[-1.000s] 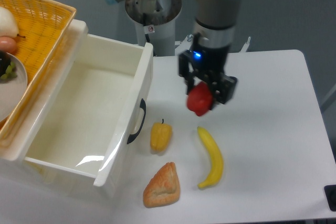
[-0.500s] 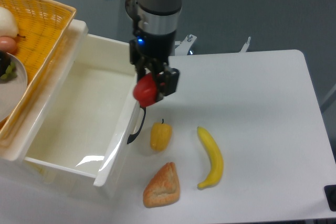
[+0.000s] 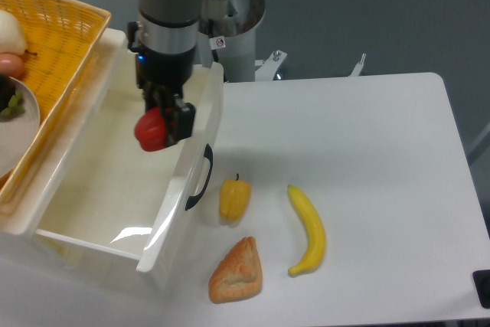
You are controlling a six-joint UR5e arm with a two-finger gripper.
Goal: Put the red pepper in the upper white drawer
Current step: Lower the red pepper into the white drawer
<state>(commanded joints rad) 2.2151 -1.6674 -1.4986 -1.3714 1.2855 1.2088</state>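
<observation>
Gripping red pepper (image 3: 151, 130) | gripper (image 3: 164, 119) above upper white drawer (image 3: 99, 166) | white table (image 3: 383, 189)

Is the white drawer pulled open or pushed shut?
Open: the upper white drawer is pulled out, its bare floor showing, with the held red pepper above it.

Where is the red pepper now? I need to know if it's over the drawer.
The red pepper is held in the gripper above the open upper white drawer, near its right wall, left of the black handle.
</observation>
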